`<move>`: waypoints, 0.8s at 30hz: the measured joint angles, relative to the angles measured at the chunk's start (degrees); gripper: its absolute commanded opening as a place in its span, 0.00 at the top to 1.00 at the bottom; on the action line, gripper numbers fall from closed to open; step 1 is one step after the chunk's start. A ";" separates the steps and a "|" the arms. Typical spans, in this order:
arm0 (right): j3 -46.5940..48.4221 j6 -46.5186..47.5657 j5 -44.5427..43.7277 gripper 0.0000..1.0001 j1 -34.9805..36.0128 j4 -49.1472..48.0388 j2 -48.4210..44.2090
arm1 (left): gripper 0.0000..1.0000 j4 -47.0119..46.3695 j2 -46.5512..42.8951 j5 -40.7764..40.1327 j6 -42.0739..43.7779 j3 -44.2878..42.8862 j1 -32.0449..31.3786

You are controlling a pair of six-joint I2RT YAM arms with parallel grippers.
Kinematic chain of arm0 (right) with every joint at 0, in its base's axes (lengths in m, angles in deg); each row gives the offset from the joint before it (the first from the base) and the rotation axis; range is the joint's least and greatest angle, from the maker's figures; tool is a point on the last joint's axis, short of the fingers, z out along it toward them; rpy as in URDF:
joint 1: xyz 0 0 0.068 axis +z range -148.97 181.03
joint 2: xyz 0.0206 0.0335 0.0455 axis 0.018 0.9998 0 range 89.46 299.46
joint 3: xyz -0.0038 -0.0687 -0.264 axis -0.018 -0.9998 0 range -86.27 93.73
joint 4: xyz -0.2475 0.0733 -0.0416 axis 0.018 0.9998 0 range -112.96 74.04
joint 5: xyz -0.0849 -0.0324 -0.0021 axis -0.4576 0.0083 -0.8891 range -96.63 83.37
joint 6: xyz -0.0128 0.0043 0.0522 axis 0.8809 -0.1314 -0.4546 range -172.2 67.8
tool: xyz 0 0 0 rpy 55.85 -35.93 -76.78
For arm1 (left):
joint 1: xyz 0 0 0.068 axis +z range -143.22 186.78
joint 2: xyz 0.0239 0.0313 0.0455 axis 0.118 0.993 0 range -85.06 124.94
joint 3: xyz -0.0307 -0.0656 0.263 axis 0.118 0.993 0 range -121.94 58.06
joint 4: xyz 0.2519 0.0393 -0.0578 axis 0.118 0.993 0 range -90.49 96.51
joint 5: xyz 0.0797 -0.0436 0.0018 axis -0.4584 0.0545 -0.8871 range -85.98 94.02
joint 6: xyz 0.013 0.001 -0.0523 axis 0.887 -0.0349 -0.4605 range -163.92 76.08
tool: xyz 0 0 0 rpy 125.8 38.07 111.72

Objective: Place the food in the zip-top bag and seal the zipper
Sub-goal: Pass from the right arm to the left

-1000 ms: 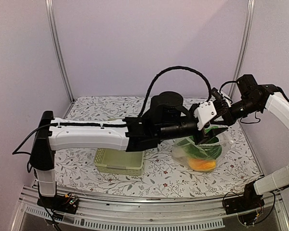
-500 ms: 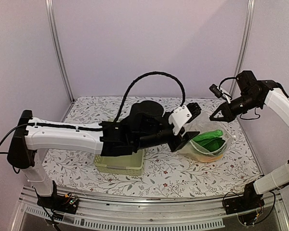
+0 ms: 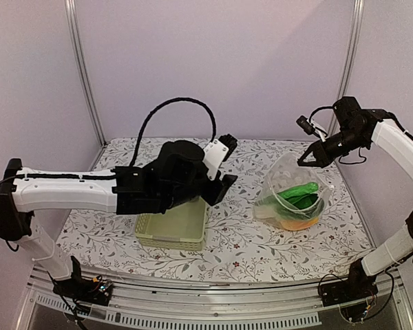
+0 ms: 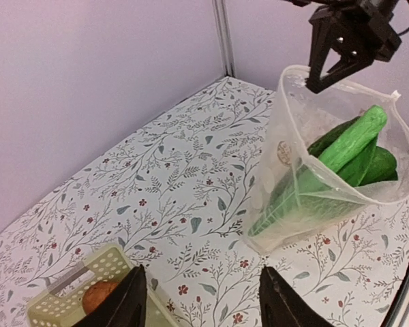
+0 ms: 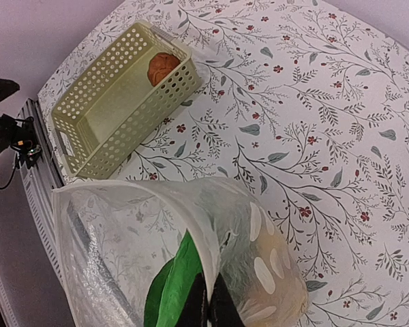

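The bag (image 3: 283, 173) stood at three o'clock on the table (image 3: 248, 249), its rim pinched in my right gripper (image 3: 310, 159) while my left gripper (image 4: 201, 303) hung half open and empty; a slipping pinch could collapse it and spill the vegetables (image 3: 299, 195).

2 arms out: left raised and stretched, right raised high.
From its near-left base the left arm reaches right toward the middle, left hand (image 3: 226, 167) empty, fingers half spread. The right arm arches up the right side, right hand (image 3: 310, 158) tilted down-left, fingertips pinched on the rim of the zip-top bag (image 3: 283, 168).
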 measured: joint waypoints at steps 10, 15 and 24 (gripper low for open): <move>1.09 0.02 -0.31 1.00 -2.27 -2.29 3.56 | 0.40 10.88 -2.34 -4.63 -10.10 1.81 10.86; 1.09 0.02 0.09 1.00 -3.23 -3.17 4.15 | 0.42 15.13 -1.62 -2.86 -13.55 3.65 15.65; 1.09 0.22 0.76 1.00 -3.50 -3.67 4.17 | 0.42 16.48 0.66 8.09 -15.15 3.80 20.09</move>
